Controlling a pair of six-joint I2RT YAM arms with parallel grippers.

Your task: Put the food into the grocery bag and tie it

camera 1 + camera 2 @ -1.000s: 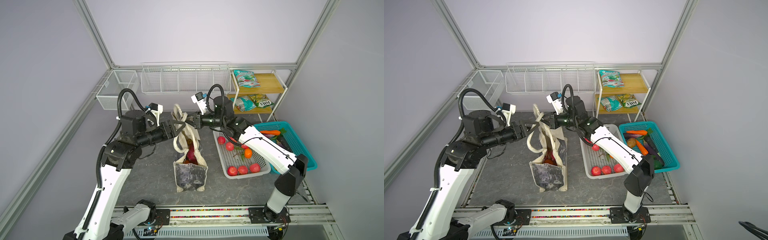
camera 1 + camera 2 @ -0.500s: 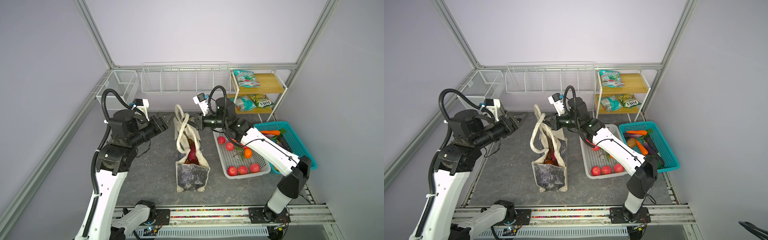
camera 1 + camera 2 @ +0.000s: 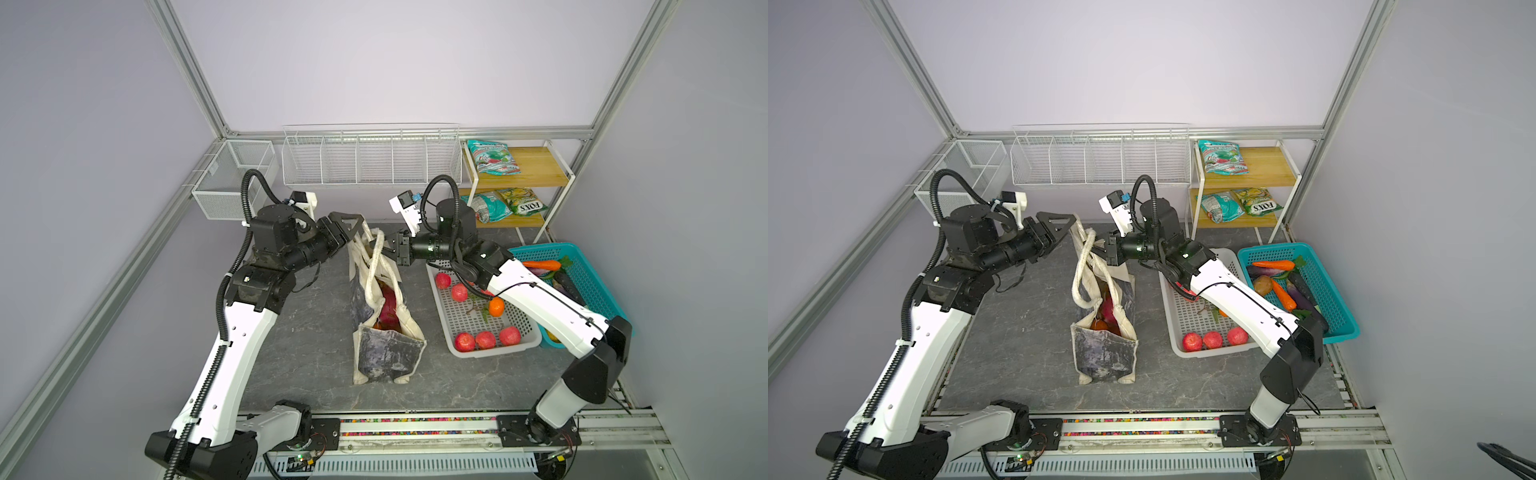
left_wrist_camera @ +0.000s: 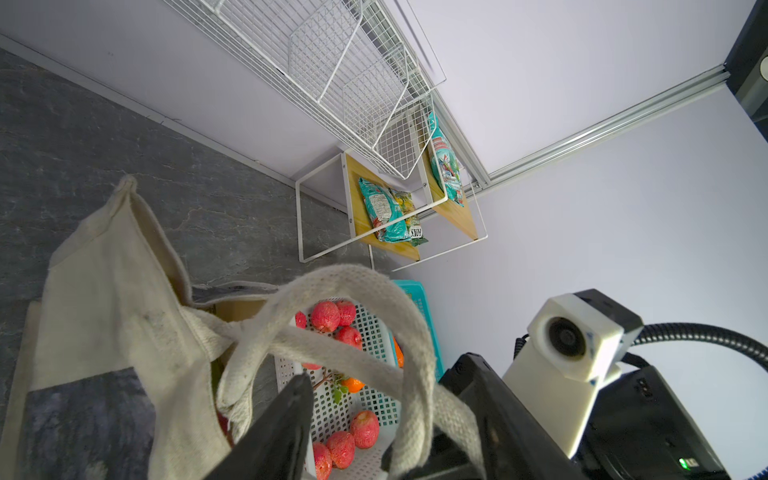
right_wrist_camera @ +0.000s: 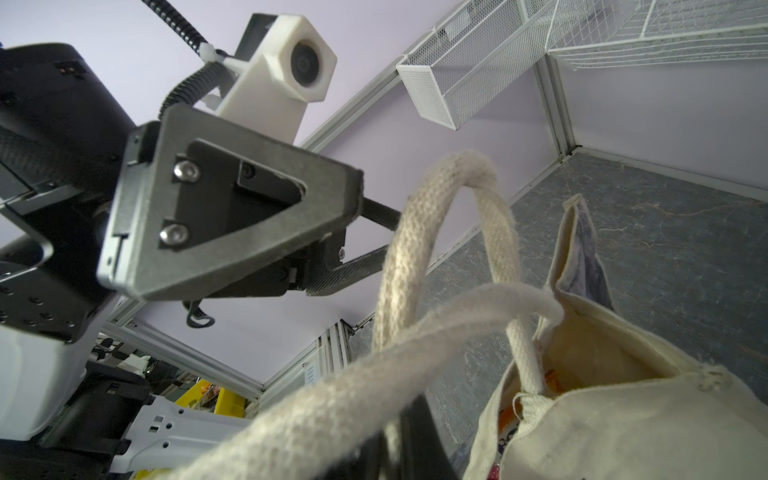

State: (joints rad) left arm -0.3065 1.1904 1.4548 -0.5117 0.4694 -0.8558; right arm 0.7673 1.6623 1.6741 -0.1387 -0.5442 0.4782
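The grocery bag (image 3: 386,357) (image 3: 1104,353) stands upright mid-table, its mouth open. Inside show the pink dragon fruit (image 3: 388,309) (image 3: 1108,309) and something orange (image 3: 1099,325); the other food is hidden. My right gripper (image 3: 386,247) (image 3: 1100,249) (image 5: 399,436) is shut on one cream handle strap (image 5: 374,361), holding it up. The other handle loop (image 5: 440,216) (image 4: 353,282) arches upward. My left gripper (image 3: 355,228) (image 3: 1065,224) (image 4: 386,374) is at the handle tops, open, with a strap running between its fingers (image 4: 291,415).
A white perforated basket (image 3: 494,353) with red apples and a small orange sits right of the bag. To its right is a teal basket (image 3: 582,270) of vegetables. A wooden shelf (image 3: 540,178) holds snack packets. Wire baskets (image 3: 370,158) hang on the back wall.
The left gripper drew back left from the handles, then returned to them with its jaws narrower. The right gripper kept hold of its strap, nearly still.
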